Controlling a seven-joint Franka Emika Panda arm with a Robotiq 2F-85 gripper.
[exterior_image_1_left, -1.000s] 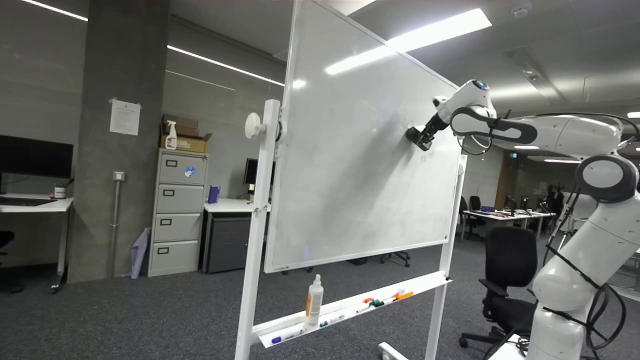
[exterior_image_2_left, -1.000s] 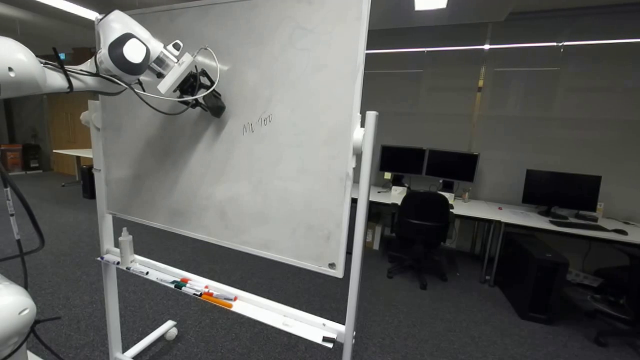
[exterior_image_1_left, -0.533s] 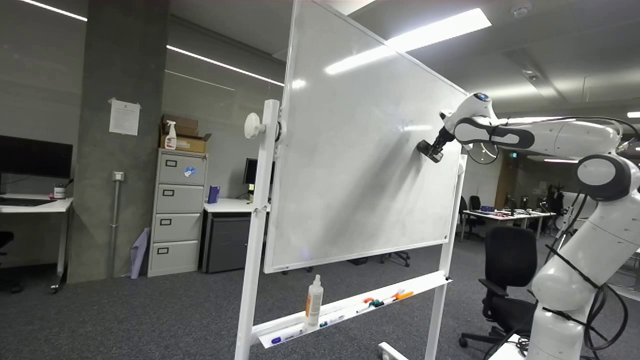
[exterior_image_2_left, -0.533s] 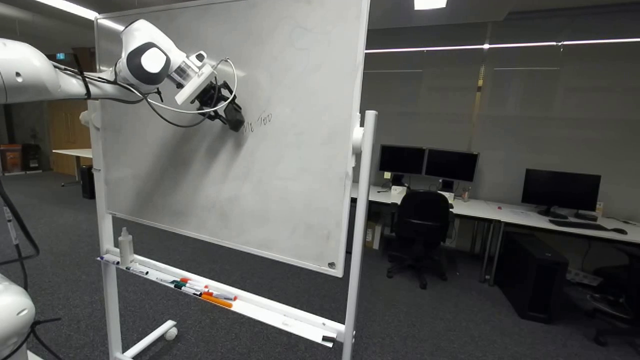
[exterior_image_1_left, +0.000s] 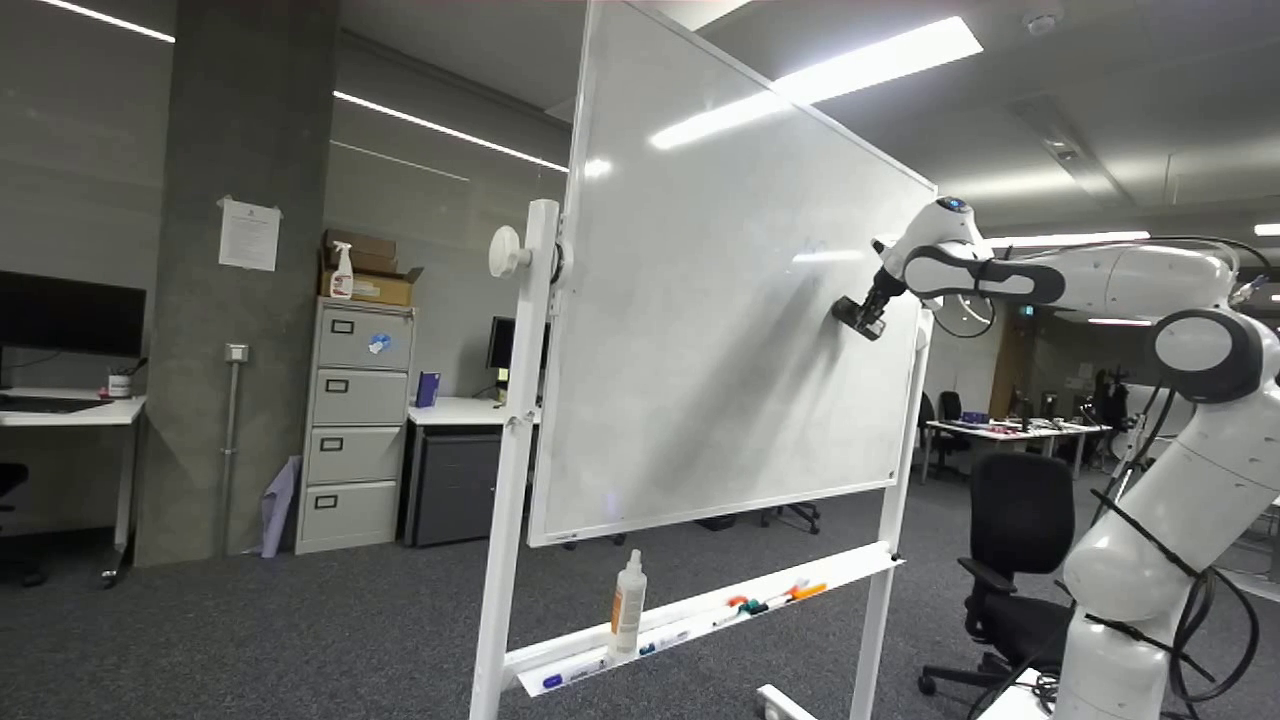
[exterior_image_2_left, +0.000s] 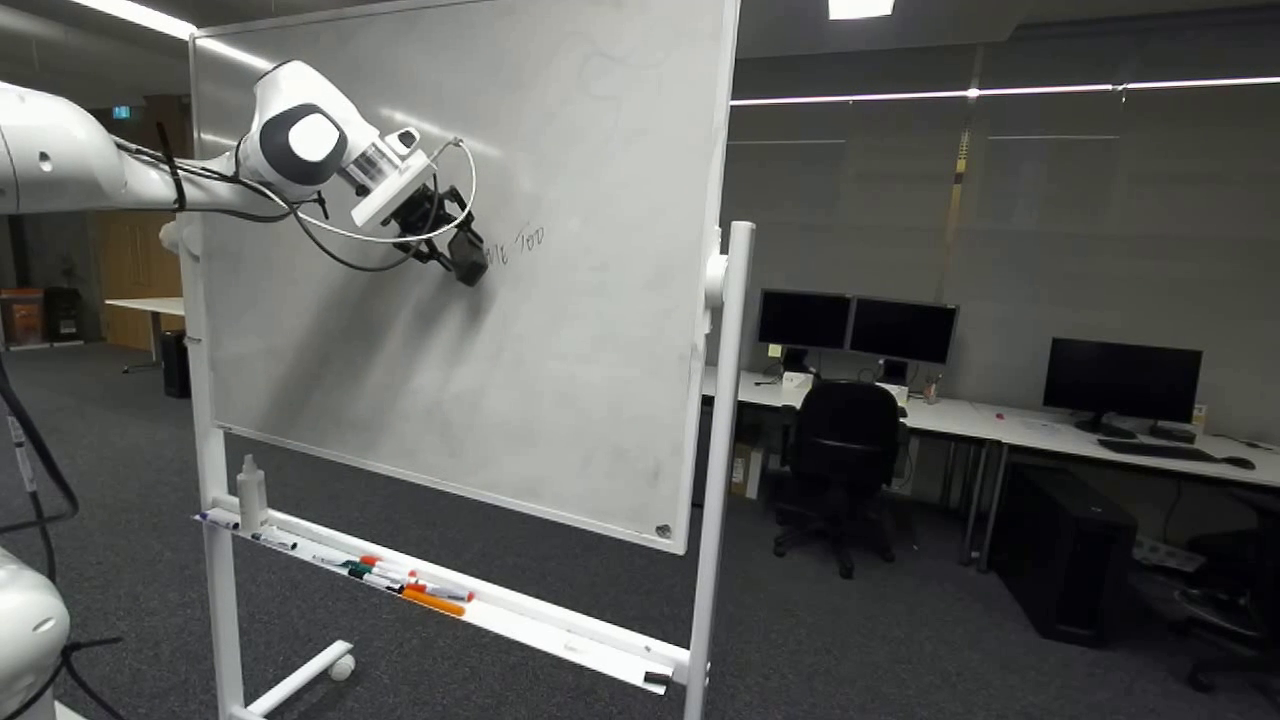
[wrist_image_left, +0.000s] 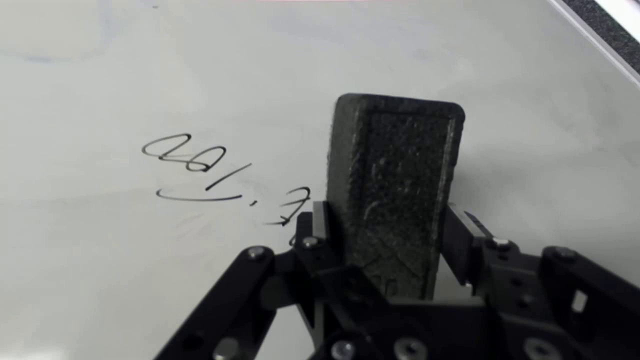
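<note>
"Up at the whiteboard (exterior_image_2_left: 590, 400), what have the jaws got hold of?"

"A dark block (wrist_image_left: 400, 190), eraser-like, clamped across its width; the jaws are closed only as far as it lets them. It sits just beside the black handwriting (exterior_image_2_left: 518, 245); whether it touches the whiteboard, I can't tell."

"What worries you?"

"The grip. In the wrist view the pads (wrist_image_left: 461, 245) take the lower half, and the upper half stands out past them. A hard push on that free end could twist it out."

"And if the arm (exterior_image_1_left: 1140, 275) leans in too far?"

"The whiteboard could tilt at its side knob (exterior_image_1_left: 506, 251), or the stand (exterior_image_2_left: 720, 450) roll on its wheel (exterior_image_2_left: 342, 667). Dragged at a slant, the dark block could bear on one edge and smear the handwriting."
</note>
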